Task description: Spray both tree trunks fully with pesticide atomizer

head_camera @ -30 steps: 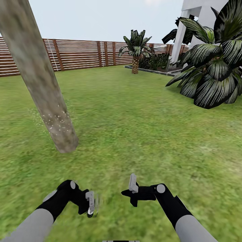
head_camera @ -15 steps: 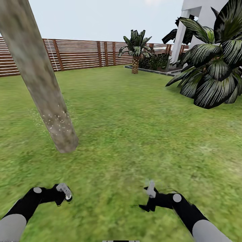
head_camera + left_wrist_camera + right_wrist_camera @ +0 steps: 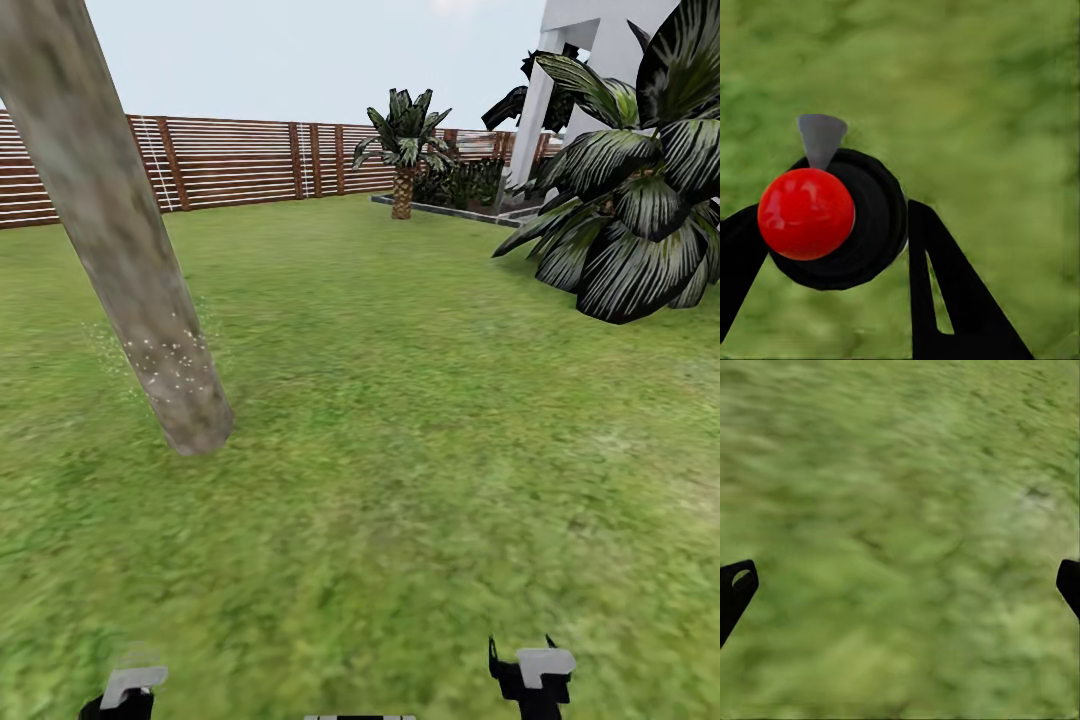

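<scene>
Green lawn (image 3: 400, 420) all around me, running out to a brown slatted fence (image 3: 230, 160) under a pale sky. The corner of a white house (image 3: 590, 40) stands far right, with a big striped-leaf bush (image 3: 630, 200) in front of it and a small palm (image 3: 403, 150) back by the fence.

On my left, the thick grey-brown tree trunk (image 3: 120, 240) leans up out of the grass, and a scatter of whitish pesticide specks (image 3: 165, 360) sits on its lower part, near the base.

My hands are low, right at the bottom edge from the head camera. Left gripper (image 3: 825, 285): in the wrist camera its black fingers (image 3: 945, 285) are clamped on either side of the atomizer (image 3: 832, 217), a round black body with a red ball on top and a grey nozzle poking out, all held over grass.

Right gripper (image 3: 900, 585): fingers spread wide, just the tips (image 3: 735, 585) showing at the two sides of the wrist view, nothing between them but blurred grass.
</scene>
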You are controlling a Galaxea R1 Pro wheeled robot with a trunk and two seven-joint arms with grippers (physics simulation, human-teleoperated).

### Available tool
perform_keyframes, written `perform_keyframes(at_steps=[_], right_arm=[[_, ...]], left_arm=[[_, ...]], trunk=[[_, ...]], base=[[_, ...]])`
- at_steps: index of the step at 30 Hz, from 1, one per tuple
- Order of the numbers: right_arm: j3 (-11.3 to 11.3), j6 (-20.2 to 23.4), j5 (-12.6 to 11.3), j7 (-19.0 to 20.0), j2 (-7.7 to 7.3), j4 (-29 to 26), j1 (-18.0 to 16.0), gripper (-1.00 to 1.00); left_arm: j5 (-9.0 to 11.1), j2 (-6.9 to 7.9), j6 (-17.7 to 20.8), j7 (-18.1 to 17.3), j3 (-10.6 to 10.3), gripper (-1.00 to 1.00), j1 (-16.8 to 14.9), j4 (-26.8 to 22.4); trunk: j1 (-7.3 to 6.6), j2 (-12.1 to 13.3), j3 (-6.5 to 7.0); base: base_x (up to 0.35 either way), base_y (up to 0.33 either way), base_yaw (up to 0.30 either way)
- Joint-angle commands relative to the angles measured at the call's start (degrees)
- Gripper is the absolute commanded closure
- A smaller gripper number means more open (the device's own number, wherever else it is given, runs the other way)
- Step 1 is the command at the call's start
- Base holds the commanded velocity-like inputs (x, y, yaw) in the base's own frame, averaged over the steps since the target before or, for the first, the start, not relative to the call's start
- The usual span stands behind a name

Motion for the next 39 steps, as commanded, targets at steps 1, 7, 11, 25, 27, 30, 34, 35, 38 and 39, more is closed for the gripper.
perform_keyframes(at_steps=[1,7,11,25,27,30,34,35,38,39], right_arm=[[-0.56,-0.28,0.47,-0.48,0.23,0.31,-0.03,-1.00],[-0.60,-0.44,0.40,-0.74,2.24,1.89,-0.01,-1.00],[-0.85,-0.44,-0.12,-0.92,1.41,1.74,-0.01,-1.00],[-7.21,-0.44,-6.00,15.38,-6.75,1.46,-0.01,-1.00],[-7.31,-0.46,-6.19,16.20,-6.29,1.47,-0.01,-1.00],[-7.30,-0.44,-6.36,16.44,-5.89,1.73,-0.01,-1.00],[-7.25,-0.44,-6.38,16.46,-4.39,1.85,-0.01,-1.00],[-7.24,-0.44,-6.38,16.46,-4.36,1.85,-0.01,-1.00],[-7.24,-0.44,-6.38,16.46,-4.31,1.89,-0.01,-1.00],[-7.24,-0.44,-6.38,16.48,-4.26,1.89,-0.01,-1.00]], left_arm=[[-0.07,-0.12,-0.29,-0.34,0.59,1.00,0.40,0.18],[0.06,-1.91,-0.74,-0.31,0.67,1.00,1.01,0.45],[0.00,-2.77,-0.79,-0.36,0.81,1.00,0.97,-1.28],[-0.51,-2.79,-0.80,-0.48,0.30,1.00,1.19,-1.19],[-0.43,-2.81,-0.80,-0.48,0.34,1.00,1.19,-1.20],[-0.16,-2.81,-0.80,-0.47,0.32,1.00,1.20,-0.97],[-0.10,-2.81,-0.82,-0.48,0.28,1.00,1.20,-0.79],[-0.10,-2.81,-0.84,-0.48,0.32,1.00,1.20,-0.76],[-0.10,-2.81,-0.87,-0.48,0.30,1.00,1.20,-0.69],[-0.10,-2.81,-0.87,-0.48,0.32,1.00,1.20,-0.69]], trunk=[[-0.01,-0.02,-0.04],[-0.01,-0.02,-0.04],[-0.01,-0.02,-0.04],[-0.01,-0.02,-0.04],[-0.01,-0.02,-0.04],[-0.01,-0.02,-0.04],[-0.01,-0.02,-0.04],[-0.01,-0.02,-0.04],[-0.01,-0.02,-0.04],[-0.01,-0.02,-0.04]], base=[[0.000,0.000,0.000],[0.000,0.000,0.000],[0.000,0.000,-0.144],[0.000,0.000,-0.300],[0.000,0.000,-0.300],[0.000,0.000,-0.300],[-0.253,0.070,-0.300],[-0.290,0.178,-0.300],[-0.279,0.209,-0.300],[-0.258,0.219,-0.300]])
